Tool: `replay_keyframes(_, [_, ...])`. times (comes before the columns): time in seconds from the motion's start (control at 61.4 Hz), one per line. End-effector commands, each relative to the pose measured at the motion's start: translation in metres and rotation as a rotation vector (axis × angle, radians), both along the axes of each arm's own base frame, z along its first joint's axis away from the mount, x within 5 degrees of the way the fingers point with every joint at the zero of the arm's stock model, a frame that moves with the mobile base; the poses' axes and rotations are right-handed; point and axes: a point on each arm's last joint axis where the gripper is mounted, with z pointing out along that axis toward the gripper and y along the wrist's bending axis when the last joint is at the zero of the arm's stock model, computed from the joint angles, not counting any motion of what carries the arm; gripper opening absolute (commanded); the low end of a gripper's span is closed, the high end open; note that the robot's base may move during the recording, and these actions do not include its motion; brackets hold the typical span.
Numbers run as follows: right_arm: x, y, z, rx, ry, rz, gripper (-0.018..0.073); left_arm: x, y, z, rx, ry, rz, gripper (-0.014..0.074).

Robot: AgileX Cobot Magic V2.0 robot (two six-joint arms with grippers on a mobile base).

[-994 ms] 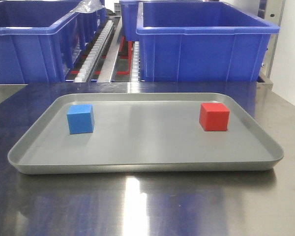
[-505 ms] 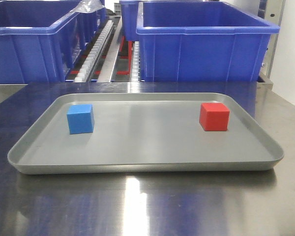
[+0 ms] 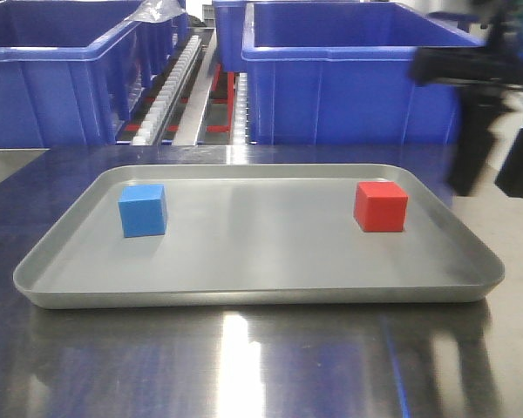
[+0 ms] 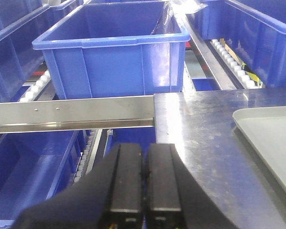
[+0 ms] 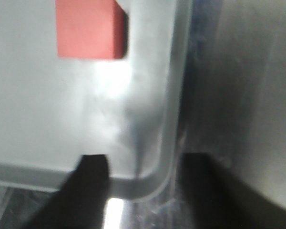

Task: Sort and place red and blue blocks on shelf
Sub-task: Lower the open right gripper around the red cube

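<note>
From the front, the tray (image 3: 244, 292) sits mid-tabletop (image 3: 244, 366). The blue block (image 3: 143, 210) lies toward the tray's far left corner and the red block (image 3: 381, 206) toward its far right corner, well apart, both flat on the tray floor. My right claw (image 3: 492, 165) hangs blurred beyond the tray's right edge, above the tabletop, its two dark fingers (image 3: 467, 148) spread apart and holding nothing. Blue bins (image 3: 357, 83) stand on the shelf (image 3: 187, 78) past the tabletop's far edge. From my left wrist, my left claw (image 4: 144, 179) has its pads slightly apart, empty, near the tabletop's (image 4: 200, 129) left edge. Ahead runs the shelf's front bar (image 4: 71, 112), with a bin (image 4: 117, 52) behind it. The tray's corner (image 4: 267, 129) shows at right. From my right wrist, all blurred, my right claw (image 5: 145, 164) straddles a tray corner (image 5: 167, 143), one finger (image 5: 81, 191) over the tray, the other over bare steel. The red block (image 5: 88, 28) lies ahead, untouched.
</note>
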Motion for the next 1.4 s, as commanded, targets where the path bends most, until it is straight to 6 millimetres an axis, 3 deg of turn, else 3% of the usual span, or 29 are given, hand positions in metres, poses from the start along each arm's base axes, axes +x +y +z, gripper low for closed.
replay_keyframes(0.0, [0.011, 0.010, 0.020, -0.005, -0.038, -0.003, 0.0617, 0.000, 0.001, 0.000, -0.007, -0.072, 0.008, 0.0125])
replay_keyframes(0.212, [0.038, 0.038, 0.028, -0.001, -0.055, 0.044, 0.0621, 0.000, 0.001, 0.000, -0.007, -0.072, 0.008, 0.0125])
replay_keyframes(0.44, [0.062, 0.050, 0.016, -0.016, -0.015, 0.040, 0.0621, 0.000, 0.001, 0.000, -0.007, -0.072, 0.008, 0.0125])
replay_keyframes(0.717, [0.068, 0.051, 0.008, -0.032, -0.024, 0.041, 0.0621, 0.000, 0.001, 0.000, -0.007, -0.072, 0.008, 0.0125])
replay_keyframes(0.994, [0.076, 0.054, -0.013, -0.046, 0.016, 0.031, 0.0613, 0.000, 0.001, 0.000, -0.007, -0.072, 0.008, 0.0125])
replay_keyframes(1.385, [0.077, 0.055, -0.013, -0.035, 0.010, -0.002, 0.0614, 0.000, 0.001, 0.000, -0.007, -0.072, 0.008, 0.0125])
